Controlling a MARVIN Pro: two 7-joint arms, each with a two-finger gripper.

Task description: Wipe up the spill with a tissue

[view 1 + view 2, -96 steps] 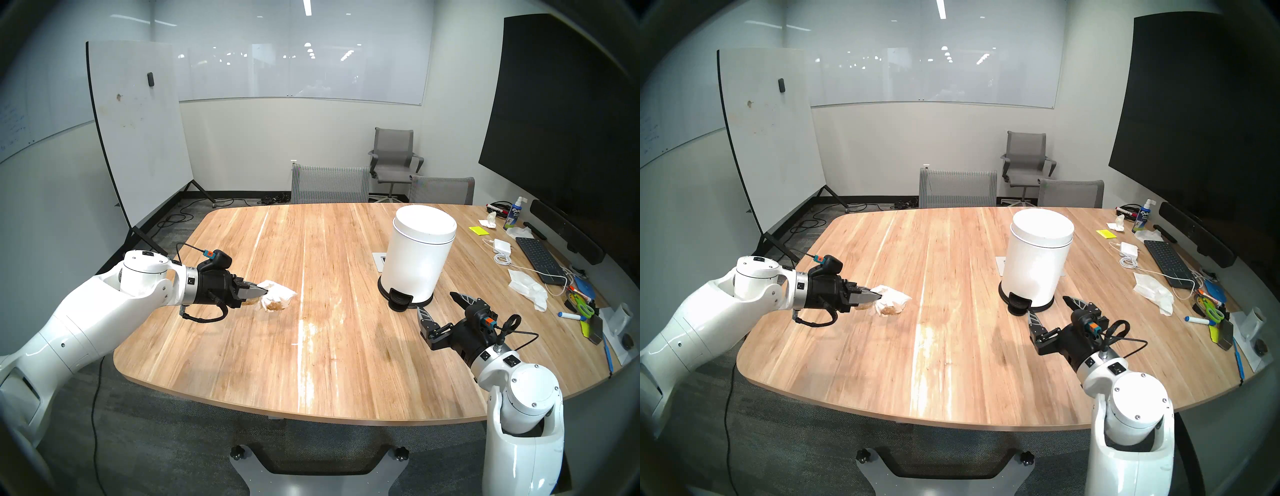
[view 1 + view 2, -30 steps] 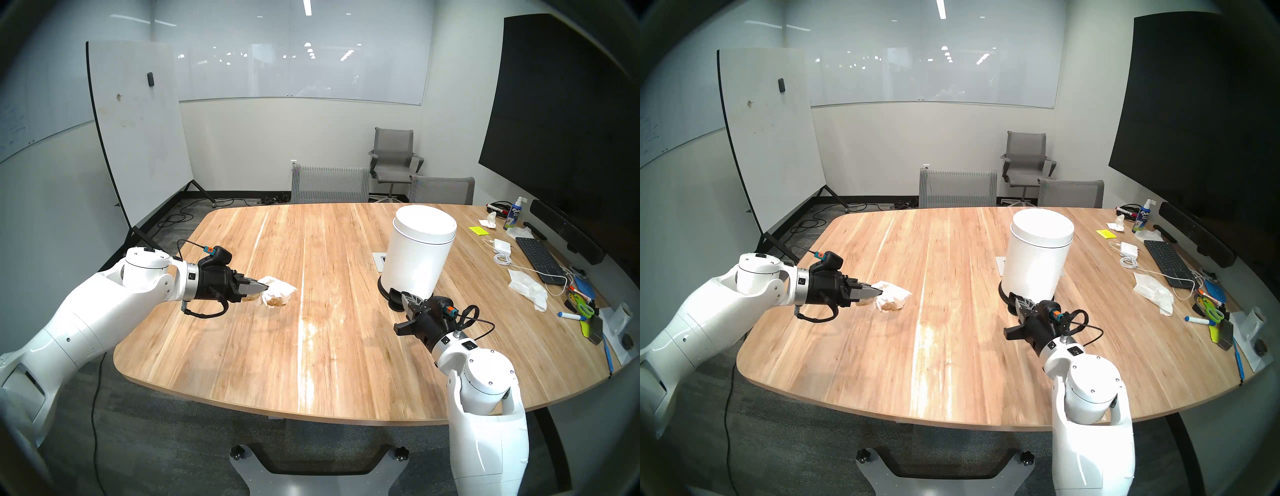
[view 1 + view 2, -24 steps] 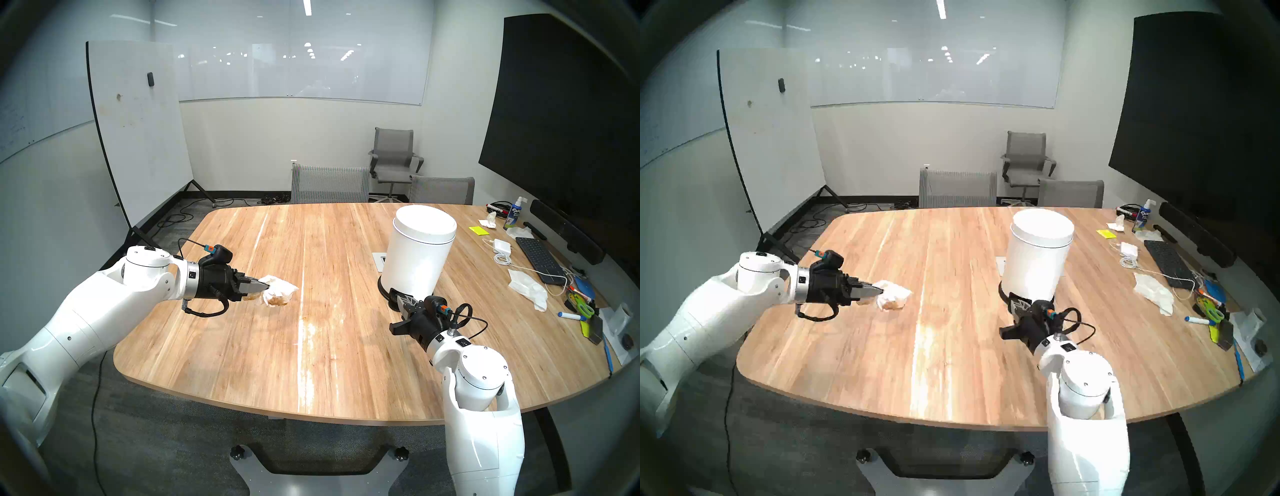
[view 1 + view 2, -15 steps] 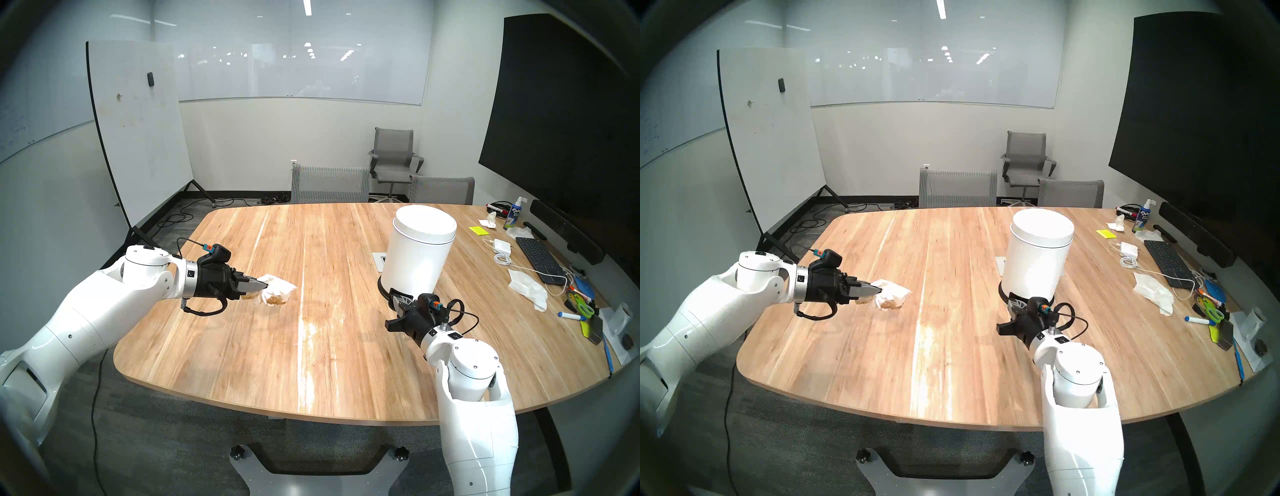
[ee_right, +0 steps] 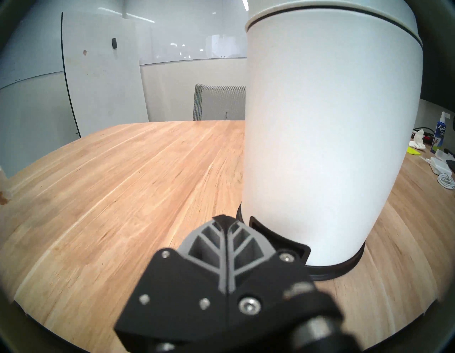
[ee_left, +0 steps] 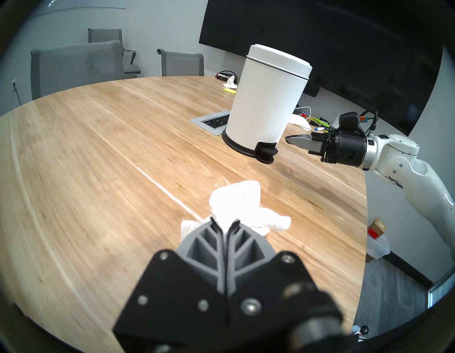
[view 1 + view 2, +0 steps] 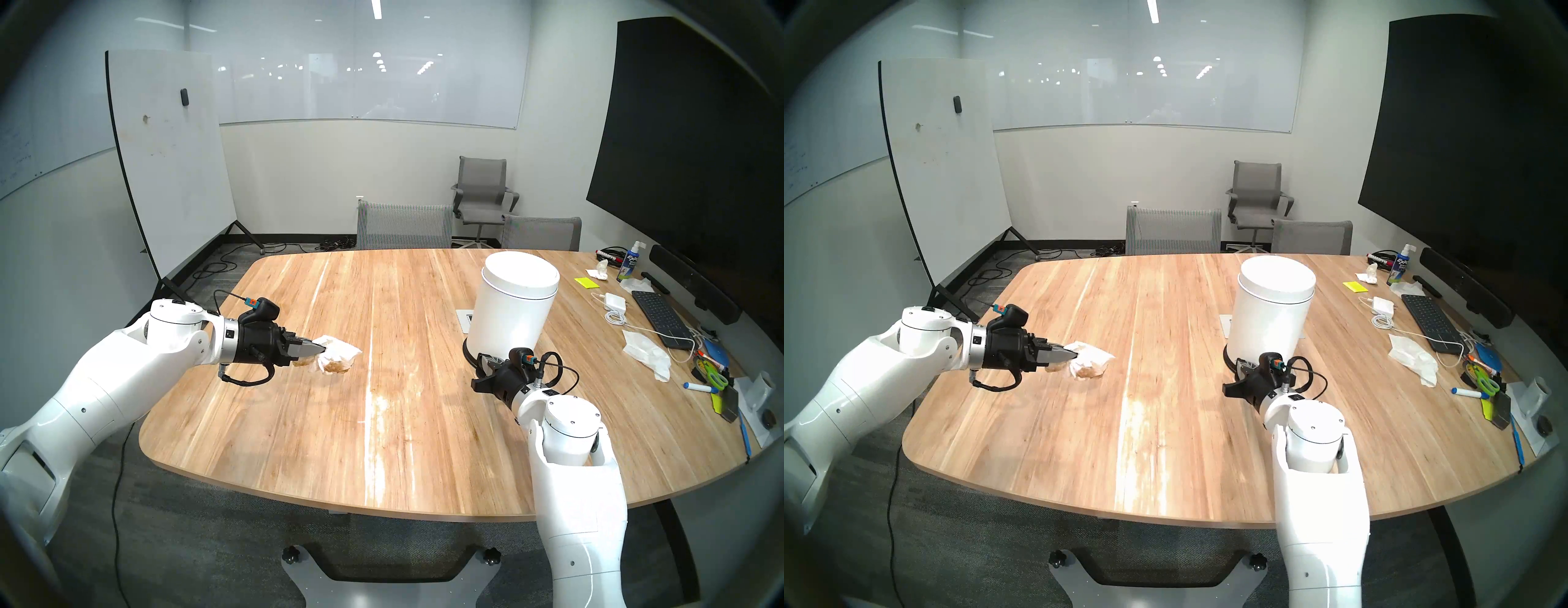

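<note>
Left pincer, at centre-left of the head view, clamps a brown-stained tissue above the surface. Right pincer, jaws closed and empty, sits at the white bin's pedal.

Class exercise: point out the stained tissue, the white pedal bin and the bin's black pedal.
stained tissue (image 7: 337, 356): head left view, crumpled middle.
white pedal bin (image 7: 511, 316): head left view, side wall.
black pedal (image 6: 266, 151): left wrist view, pedal front.
</note>
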